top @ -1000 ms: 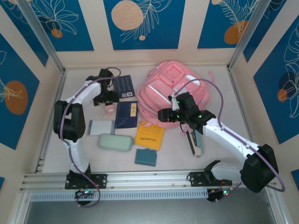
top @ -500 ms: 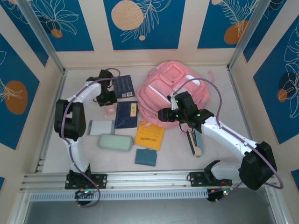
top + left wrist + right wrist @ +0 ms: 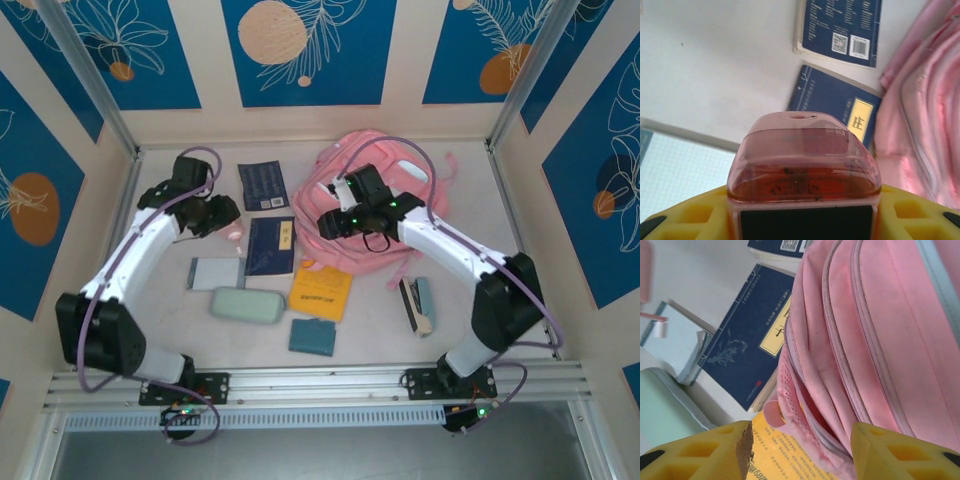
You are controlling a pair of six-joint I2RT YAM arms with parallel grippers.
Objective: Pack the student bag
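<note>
Student bag [image 3: 880, 330]: right pincer [image 3: 801, 440] apart astride its zipped edge, likely to open it; left pincer [image 3: 800, 215] clamped on pink box [image 3: 802, 150] for packing.

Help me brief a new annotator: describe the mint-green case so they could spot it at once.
Start from the student bag, the big pink backpack at the back of the table. Come toward the near edge to the orange booklet; the mint-green case lies just left of it. It alone is a rounded pale-green pouch; its neighbours are flat books and pads.
</note>
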